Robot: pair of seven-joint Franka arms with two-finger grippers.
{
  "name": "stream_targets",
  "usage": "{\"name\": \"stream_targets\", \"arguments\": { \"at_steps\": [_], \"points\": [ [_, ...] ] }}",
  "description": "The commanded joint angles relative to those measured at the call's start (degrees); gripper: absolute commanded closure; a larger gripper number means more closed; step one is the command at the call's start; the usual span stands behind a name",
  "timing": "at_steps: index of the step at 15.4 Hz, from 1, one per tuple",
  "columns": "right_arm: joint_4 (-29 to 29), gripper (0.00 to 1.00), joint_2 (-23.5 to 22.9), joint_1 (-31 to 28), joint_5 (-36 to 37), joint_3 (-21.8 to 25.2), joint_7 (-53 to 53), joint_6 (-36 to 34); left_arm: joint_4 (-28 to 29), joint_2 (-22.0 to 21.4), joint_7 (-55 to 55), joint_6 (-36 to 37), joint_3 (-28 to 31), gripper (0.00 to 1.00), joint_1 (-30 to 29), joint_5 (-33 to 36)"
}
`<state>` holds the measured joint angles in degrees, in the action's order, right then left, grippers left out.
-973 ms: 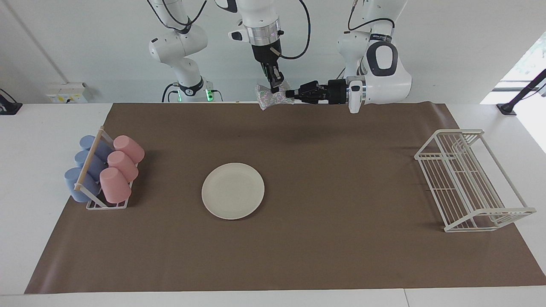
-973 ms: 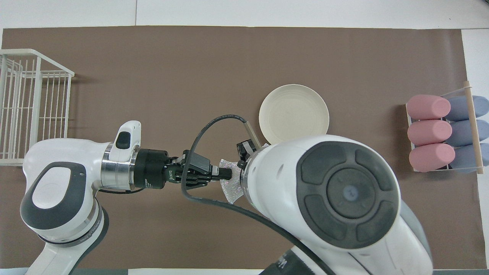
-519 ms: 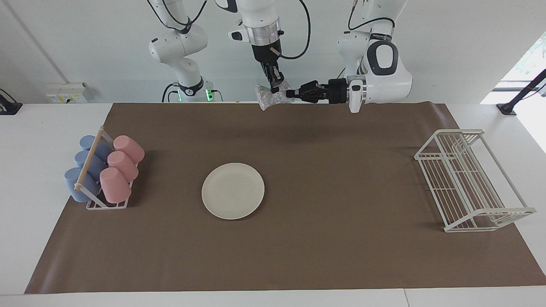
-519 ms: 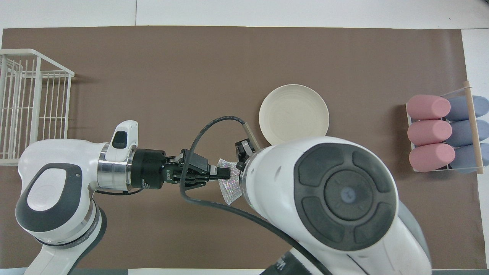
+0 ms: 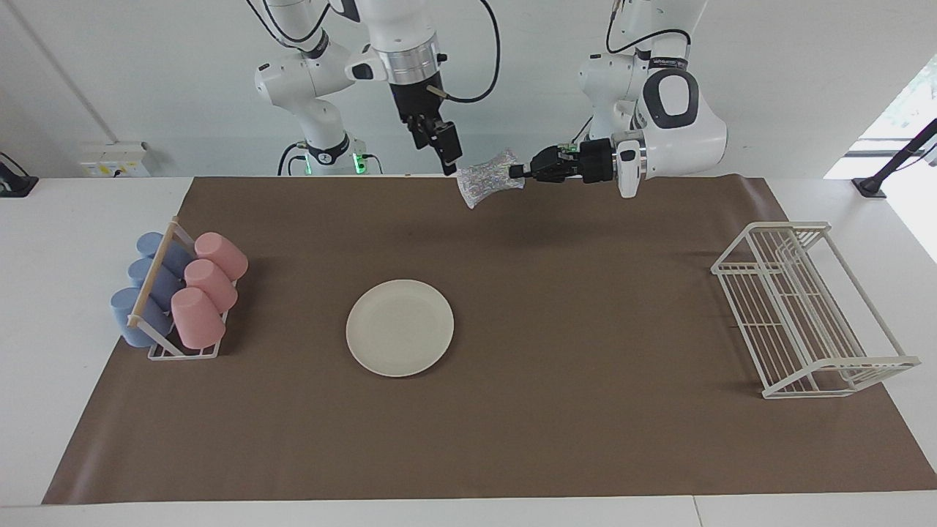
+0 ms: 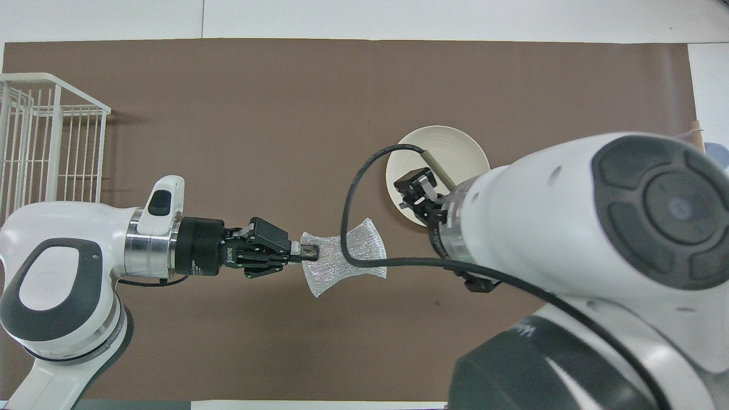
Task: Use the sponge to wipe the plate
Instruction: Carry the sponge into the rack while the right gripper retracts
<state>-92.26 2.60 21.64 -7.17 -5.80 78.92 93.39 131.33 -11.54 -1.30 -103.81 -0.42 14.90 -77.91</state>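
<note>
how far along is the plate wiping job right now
Done: the crinkly silver-grey sponge is off the table, pinched at one end by the left gripper. In hand: the right gripper hangs beside the sponge, not touching it, its fingers apart. Left: the round cream-white plate lies bare on the brown mat, so all wiping remains.

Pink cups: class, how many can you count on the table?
3, lying in a row in the rack at the right arm's end. Each lies beside a blue cup.
</note>
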Motion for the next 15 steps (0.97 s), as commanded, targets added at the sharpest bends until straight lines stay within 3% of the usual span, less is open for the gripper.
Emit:
{"name": "stream_targets", "arguments": {
  "at_steps": [1, 4, 7, 11, 15],
  "points": [
    [-0.2, 0.00, 2.3, -6.5, 0.8, -0.4, -18.0, -6.8, 1.0, -1.5, -2.2, -0.3, -0.2, 1.00, -4.7, 6.7],
    [-0.3, 0.00, 3.3, -11.5, 0.8, -0.4, -31.7, -10.8, 0.2, -0.9, -2.3, -0.4, -0.2, 1.00, -9.0, 15.6],
    [-0.3, 0.00, 3.9, -14.3, 0.8, -0.4, -44.7, -13.2, -6.0, 2.7, -2.7, -0.3, -0.1, 1.00, -10.9, 26.6],
    [-1.0, 0.00, 3.2, -17.4, 2.8, 1.1, -64.9, -10.2, -13.5, 6.9, -9.8, -1.4, -0.3, 1.00, -10.4, 42.4],
    [1.1, 0.00, -0.5, -17.3, 5.8, 4.3, -76.3, -6.7, -15.8, 8.1, -11.4, -2.6, -0.5, 1.00, -10.1, 57.8]
  ]
}}
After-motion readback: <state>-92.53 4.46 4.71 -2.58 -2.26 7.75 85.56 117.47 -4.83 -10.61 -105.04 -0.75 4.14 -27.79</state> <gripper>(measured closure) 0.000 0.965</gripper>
